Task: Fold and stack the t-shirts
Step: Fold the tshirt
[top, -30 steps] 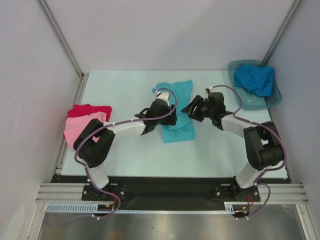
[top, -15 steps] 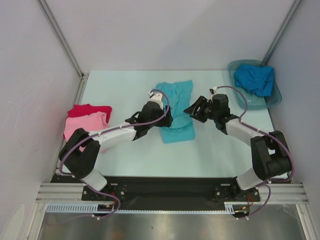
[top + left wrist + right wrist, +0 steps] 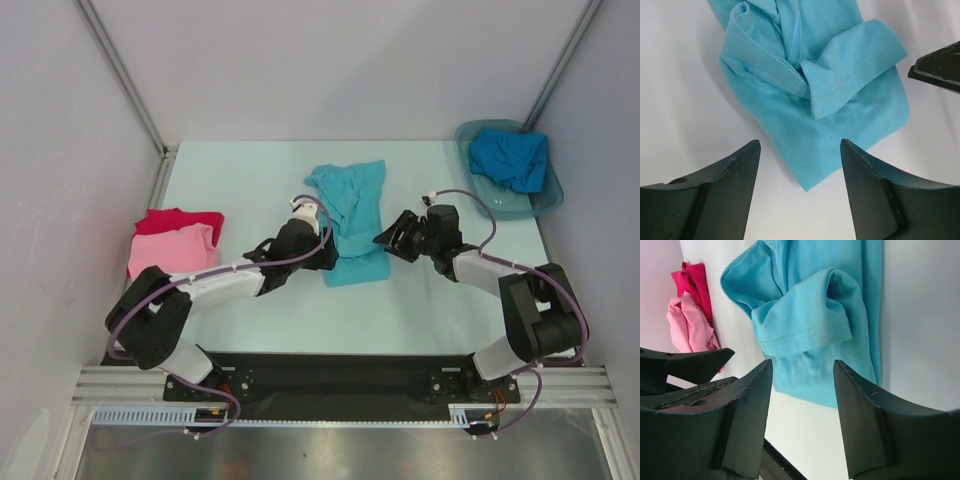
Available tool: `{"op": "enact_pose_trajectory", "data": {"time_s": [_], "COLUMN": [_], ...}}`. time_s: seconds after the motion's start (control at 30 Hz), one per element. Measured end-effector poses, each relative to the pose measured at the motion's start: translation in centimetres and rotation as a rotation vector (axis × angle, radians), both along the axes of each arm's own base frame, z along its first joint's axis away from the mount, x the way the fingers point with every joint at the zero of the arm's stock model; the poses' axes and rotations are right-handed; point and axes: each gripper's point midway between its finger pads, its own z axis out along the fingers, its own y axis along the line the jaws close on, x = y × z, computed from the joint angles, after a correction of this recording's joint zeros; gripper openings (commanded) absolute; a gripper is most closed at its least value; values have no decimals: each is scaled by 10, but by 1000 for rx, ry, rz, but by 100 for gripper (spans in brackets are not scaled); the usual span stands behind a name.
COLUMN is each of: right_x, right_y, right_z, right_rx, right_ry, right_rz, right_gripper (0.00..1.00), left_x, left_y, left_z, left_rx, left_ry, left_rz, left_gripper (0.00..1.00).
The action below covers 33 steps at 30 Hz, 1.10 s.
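Observation:
The turquoise t-shirt (image 3: 353,215) lies partly folded and rumpled in the middle of the table; it also shows in the left wrist view (image 3: 810,85) and in the right wrist view (image 3: 815,325). My left gripper (image 3: 325,250) is open and empty at the shirt's near left corner. My right gripper (image 3: 392,235) is open and empty at the shirt's right edge. The pink t-shirt (image 3: 168,250) lies folded on the red t-shirt (image 3: 180,220) at the left. The deeper blue t-shirt (image 3: 510,157) sits crumpled in the tub.
The teal translucent tub (image 3: 470,135) stands at the back right corner of the table. White walls enclose the table on three sides. The arm bases sit on the black rail at the near edge.
Both grippers have moved a little toward the near side, still at the turquoise shirt's edges. The shirt's upper part now lies uncovered.

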Motion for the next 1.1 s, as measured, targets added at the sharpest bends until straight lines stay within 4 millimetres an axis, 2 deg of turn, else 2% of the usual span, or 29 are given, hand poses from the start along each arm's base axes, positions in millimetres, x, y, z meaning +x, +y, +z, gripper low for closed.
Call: {"op": "enact_pose_trajectory", "data": {"time_s": [0.33,0.57,0.8,0.93,1.1], "right_x": [5,8,9,10,17], "right_y": [1,5,10,13,21], "right_z": [-12,-18,-37,-47,-44], "right_rx": [0,7,0,-7,-3], "right_ry": [10,10,39,63,49], "right_rz": [0,4,13,19,32], "right_gripper": [55,54,53,46,37], "left_x": [-5,-7,-21,-30,-41], "left_y": [1,2,-2,-2,-2], "left_z": [3,14,21,24,24], "left_rx": [-13,-36,-56,-70,-77], "left_ry": [-7,-30,-40,-44,-47], "left_rz": [-3,-5,-29,-38,-47], "left_gripper": [69,69,68,68,67]}}
